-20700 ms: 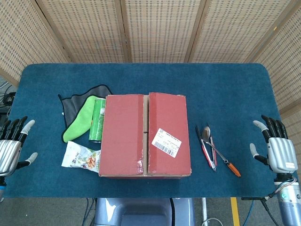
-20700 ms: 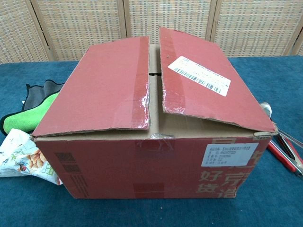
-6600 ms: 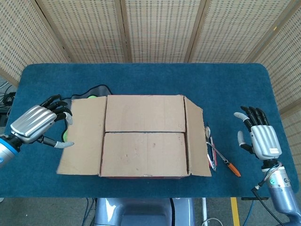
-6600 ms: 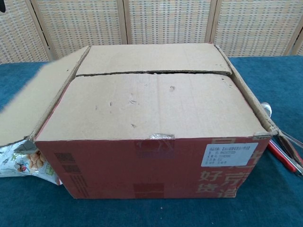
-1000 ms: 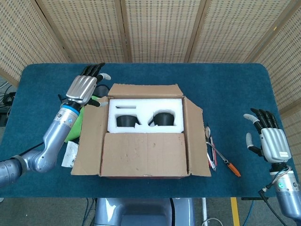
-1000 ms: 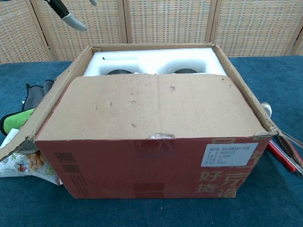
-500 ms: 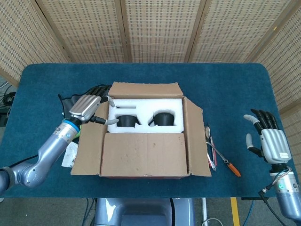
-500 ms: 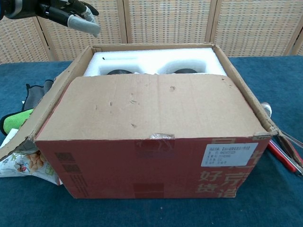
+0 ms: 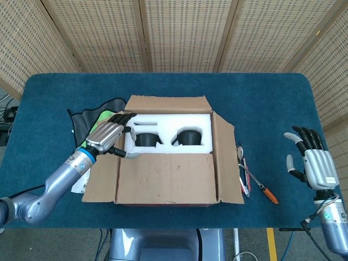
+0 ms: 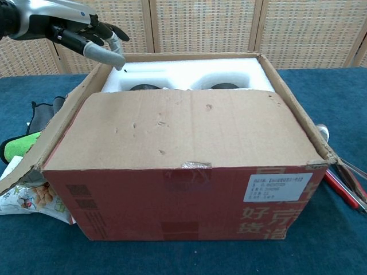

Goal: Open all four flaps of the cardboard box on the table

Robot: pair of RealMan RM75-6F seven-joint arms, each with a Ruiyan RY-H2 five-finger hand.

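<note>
Left robot hand (image 9: 110,137) poised over the left edge of the cardboard box (image 9: 168,157), fingers spread and grasping nothing; in the chest view the same hand (image 10: 86,35) hangs above the far-left corner, fingertips pointing toward the white foam insert (image 9: 167,133). Right robot hand (image 9: 317,166) held upright, released and empty, well apart from the box at the right end of the desk (image 9: 261,103).

The box sits at the middle of the desk. Three flaps are open: the left flap (image 9: 104,176) and right flap (image 9: 227,163) splay outward, and the far flap (image 9: 167,103) is folded back, exposing the foam and two recesses holding black rounded objects. The near flap (image 9: 167,178) lies flat over the near half of the opening.

Step in hand, by judgement: the fourth and last flap. The next move calls for fingertips under the near flap's free edge, at the seam beside the foam, then a lift and swing toward the near side. The left hand is nearest that edge.

Beside the box: green cloth (image 9: 103,117) on the left, tongs (image 9: 241,169) and an orange-handled spoon (image 9: 266,191) on the right.
</note>
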